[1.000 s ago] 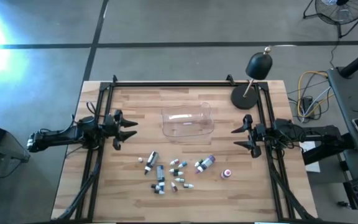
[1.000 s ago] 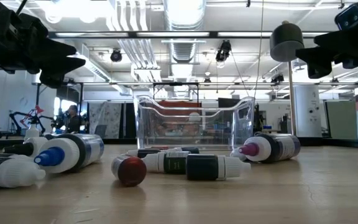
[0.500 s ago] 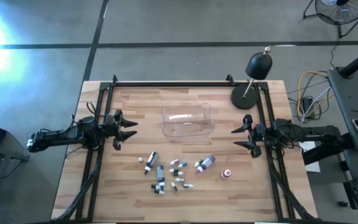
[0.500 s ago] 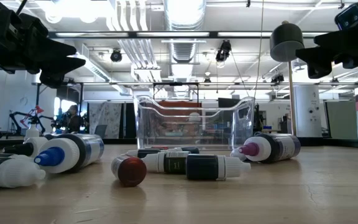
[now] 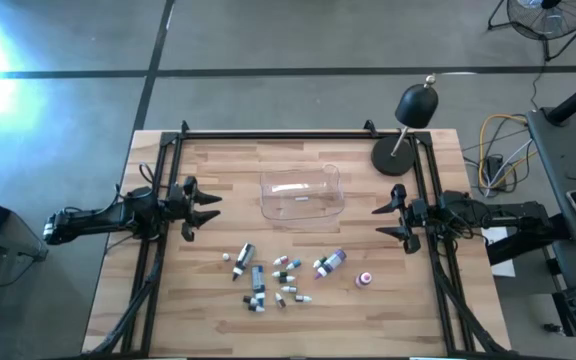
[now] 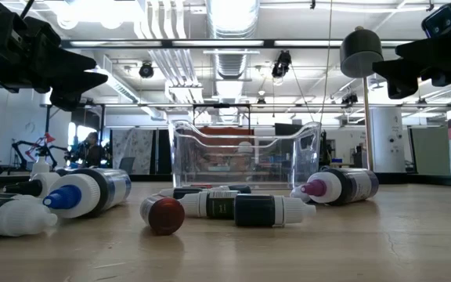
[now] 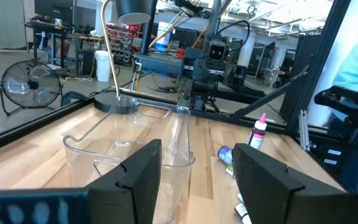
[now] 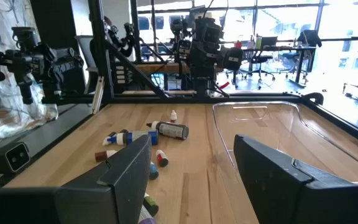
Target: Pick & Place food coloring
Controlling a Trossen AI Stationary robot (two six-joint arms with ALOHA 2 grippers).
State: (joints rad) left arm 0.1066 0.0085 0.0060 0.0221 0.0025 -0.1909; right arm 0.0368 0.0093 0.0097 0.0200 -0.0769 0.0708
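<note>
On the tabletop (image 5: 208,300), your food coloring bottles (image 5: 268,275) lie scattered; left claw (image 5: 206,207) and right claw (image 5: 386,221) wait open, empty.

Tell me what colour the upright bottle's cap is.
Pink; the upright bottle shows it best in the left wrist view.

No change is registering between the earlier pictures and now: in the high view nothing is shifting at frame left, frame right or in the lower centre, and the low view is matching its earlier pictures edge to edge. No arm, gripper or object is moving over this interval, so there is no displacement to log.
</note>
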